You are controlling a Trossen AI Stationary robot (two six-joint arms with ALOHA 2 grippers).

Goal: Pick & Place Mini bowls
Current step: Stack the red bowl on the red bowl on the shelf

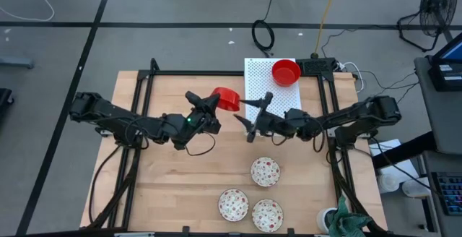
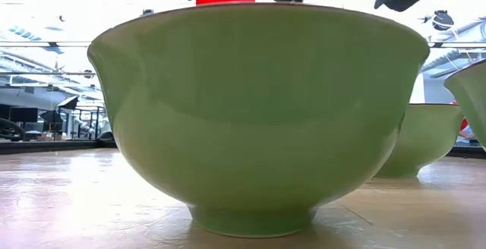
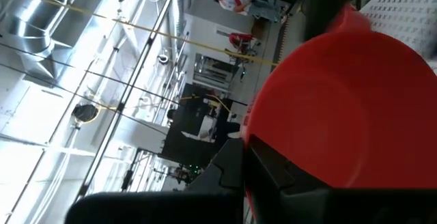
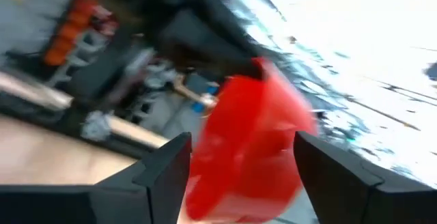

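Red and glossy, a mini bowl [image 1: 228, 99] hangs tilted above the table's [image 1: 180, 186] far middle, clenched by the left gripper [image 1: 211, 105]. The right gripper [image 1: 254, 114], just right of it, stands spread wide, released. Another red bowl [image 1: 286, 71] sits on the perforated board [image 1: 258, 78]; three speckled bowls [image 1: 265, 171] lie near.

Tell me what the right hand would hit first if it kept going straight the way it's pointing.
Most likely the red bowl that the left hand holds up. In the right wrist view it sits directly ahead between the right hand's open fingers, though how far off it is can't be judged.
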